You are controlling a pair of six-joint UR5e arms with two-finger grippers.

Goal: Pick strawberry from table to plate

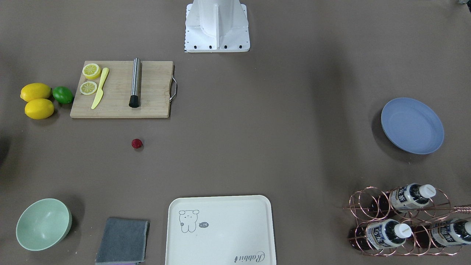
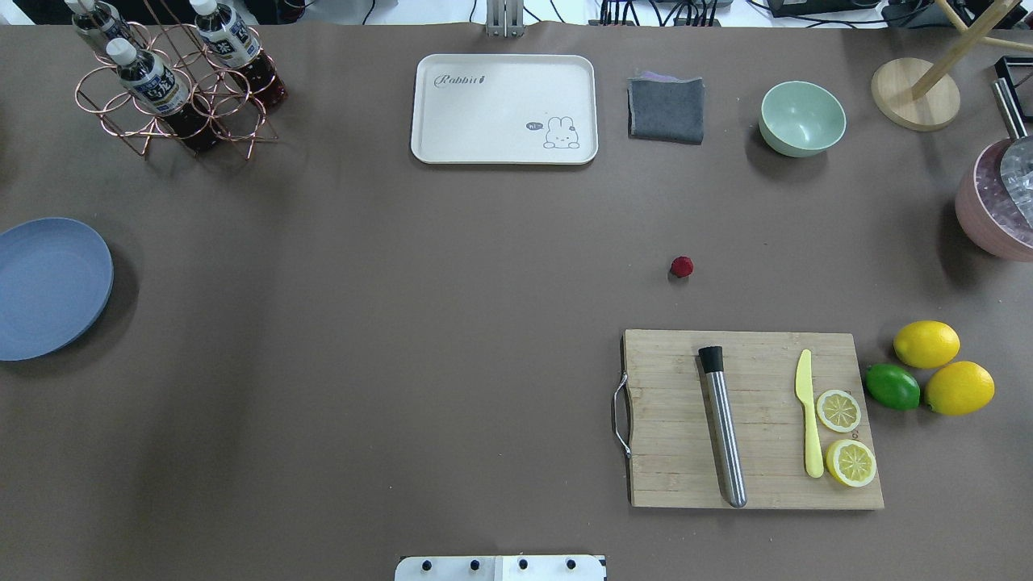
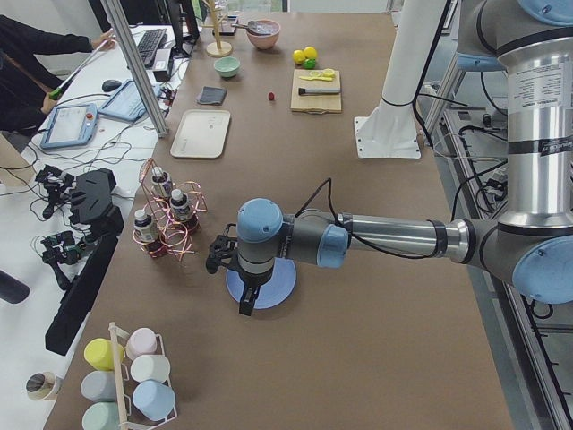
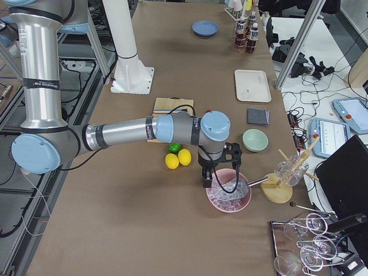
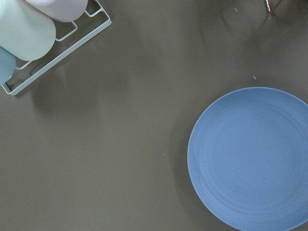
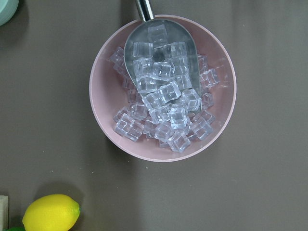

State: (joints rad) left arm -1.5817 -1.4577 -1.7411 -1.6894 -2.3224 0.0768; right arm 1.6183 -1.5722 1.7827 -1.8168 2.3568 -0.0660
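Observation:
The small dark-red strawberry (image 1: 137, 143) (image 2: 682, 266) lies on the bare grey-brown table (image 1: 257, 147), just beyond the cutting board's far edge. The blue plate (image 1: 412, 125) (image 2: 48, 286) (image 5: 250, 159) rests far away at the table's left end and holds nothing. My left gripper (image 3: 245, 303) hangs over the plate (image 3: 279, 285); it shows only in the left side view, and it is open. My right gripper (image 4: 207, 179) hangs over a pink bowl of ice at the opposite end, and it is open too.
A wooden cutting board (image 2: 754, 420) carries a steel muddler, a yellow knife and lemon slices. Two lemons (image 2: 940, 367) and a lime lie beside it. A cream tray (image 2: 504, 109), grey cloth (image 2: 666, 109), green bowl (image 2: 801, 119), bottle rack (image 2: 173, 81) and pink ice bowl (image 6: 162, 89) line the edges.

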